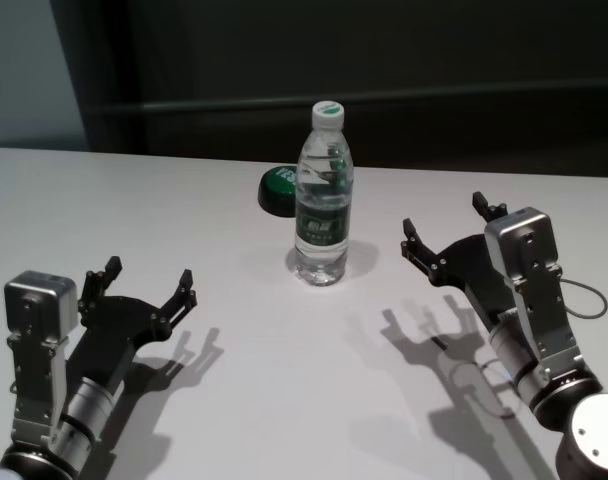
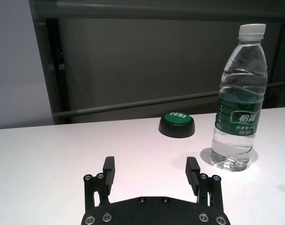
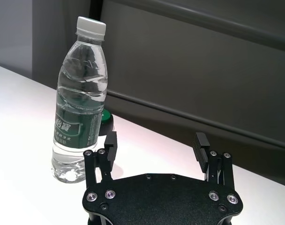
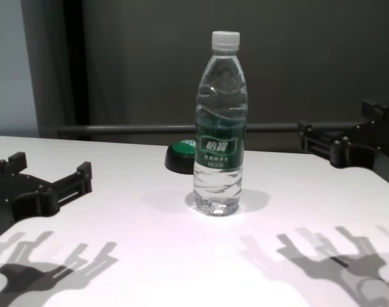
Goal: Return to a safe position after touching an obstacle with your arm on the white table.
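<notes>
The obstacle, a tall clear water bottle (image 1: 322, 215) with a white cap and dark green label, stands upright on the white table (image 1: 284, 400), a little beyond the middle. My left gripper (image 1: 150, 272) hovers low at the near left, open and empty, well short of the bottle (image 2: 237, 108). At the right, my right gripper (image 1: 444, 215) is raised above the table, also open and empty. It sits beside the bottle (image 3: 79, 108) with a clear gap. Neither arm touches the bottle (image 4: 220, 141).
A low black dome button with a green top (image 1: 277, 190) sits just behind and left of the bottle. A dark wall with a horizontal rail (image 4: 118, 129) runs behind the table's far edge. Both arms cast shadows on the near tabletop.
</notes>
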